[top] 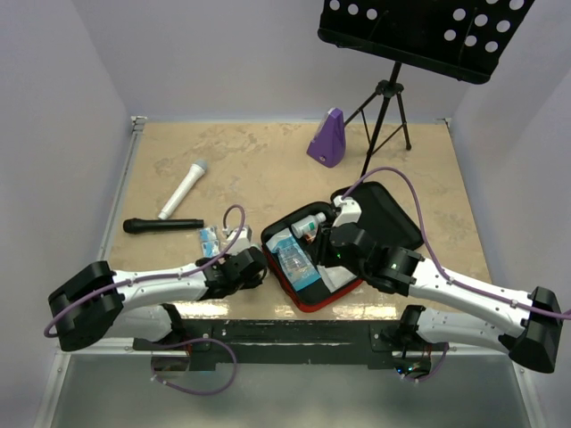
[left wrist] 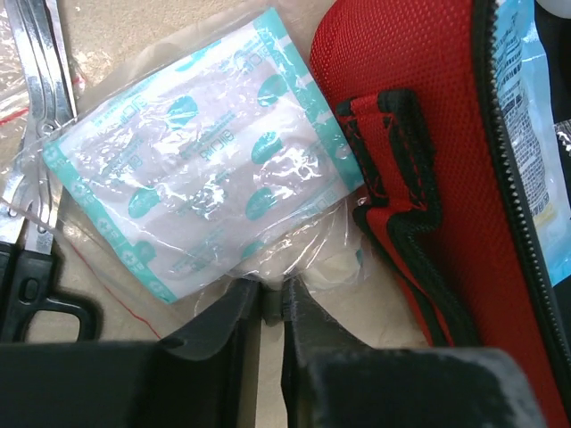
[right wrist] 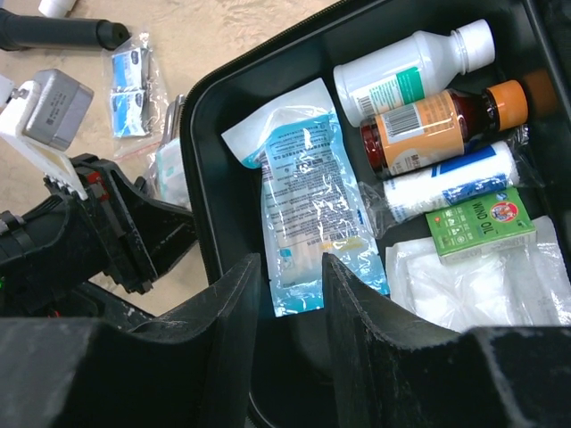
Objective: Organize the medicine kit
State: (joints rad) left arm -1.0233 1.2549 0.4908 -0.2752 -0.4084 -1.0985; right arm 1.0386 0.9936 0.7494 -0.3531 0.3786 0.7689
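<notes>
Beige tabletop [top: 268, 160] is enclosed by pale walls [top: 223, 53]. Packet [left wrist: 205, 169] beside medicine kit [top: 393, 218] is clamped by left gripper [left wrist: 272, 294]; right gripper [right wrist: 290, 267] is held parted above the kit.

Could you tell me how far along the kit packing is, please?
Bottles, pouch and green box already lie in the kit. The left gripper pinches a plaster packet beside it; the right gripper hovers open. Scissors and blue sachets are outside.

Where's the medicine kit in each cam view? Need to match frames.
Top external: medicine kit, open, right of centre.
Left wrist: its red shell, right side.
Right wrist: its black interior, centre to right.
Shared landmark: the blue-edged pouch inside it.
</notes>
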